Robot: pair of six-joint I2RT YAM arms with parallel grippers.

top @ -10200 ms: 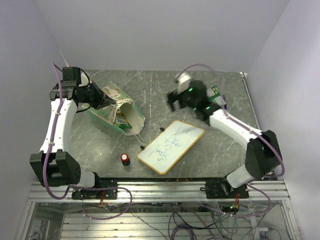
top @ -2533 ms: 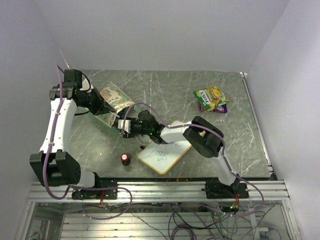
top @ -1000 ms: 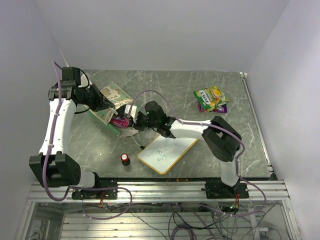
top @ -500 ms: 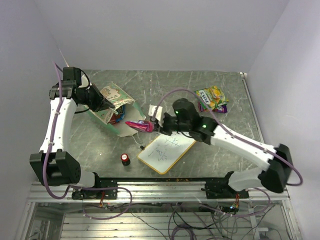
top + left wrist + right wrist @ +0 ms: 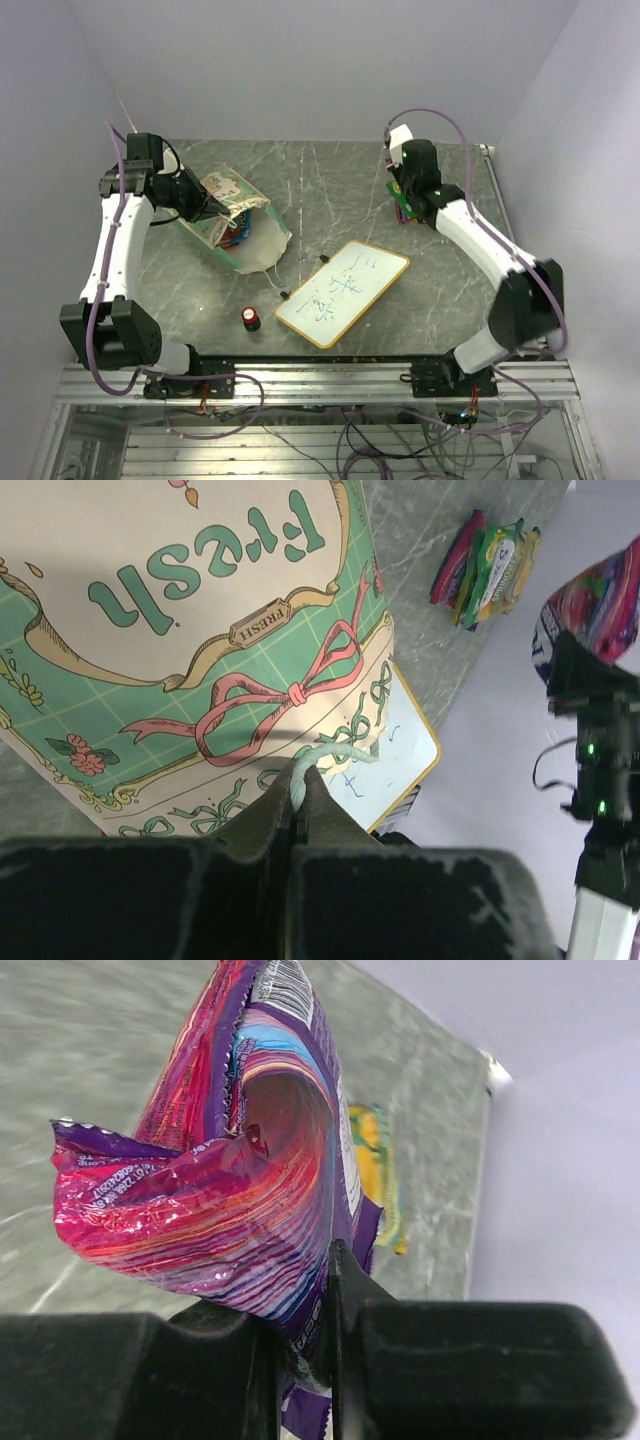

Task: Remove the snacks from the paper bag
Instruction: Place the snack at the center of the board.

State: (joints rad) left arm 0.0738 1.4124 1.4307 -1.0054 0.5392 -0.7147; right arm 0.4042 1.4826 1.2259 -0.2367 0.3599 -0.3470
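2 arms divide the work of emptying the bag, which lies on its side beyond and to the left of the whiteboard, its cream mouth turned toward the board. The left gripper has its jaws pressed fully together on the string handle at the bag's rim, holding the mouth up and steady. The right gripper, beyond and to the right of the whiteboard, is closed tight on the lower edge of 1 purple-pink packet, which stands crumpled above its fingers and clear of the table. Close under it lies the pile of packets already out, green-and-yellow over purple, well apart from the board's far right corner. Red and blue colour inside the bag's mouth suggests that at least 1 more packet waits there, though the overhead view is too small to count them. A red-capped cylinder stands just left of the board's near corner and has no part in the task. The step in hand is judged to be delivery: the carried packet has reached the pile but is not yet let go. The next move calls for lowering it onto or beside the pile, parting the jaws, then crossing above the whiteboard to the bag's mouth while the left grip stays firm.
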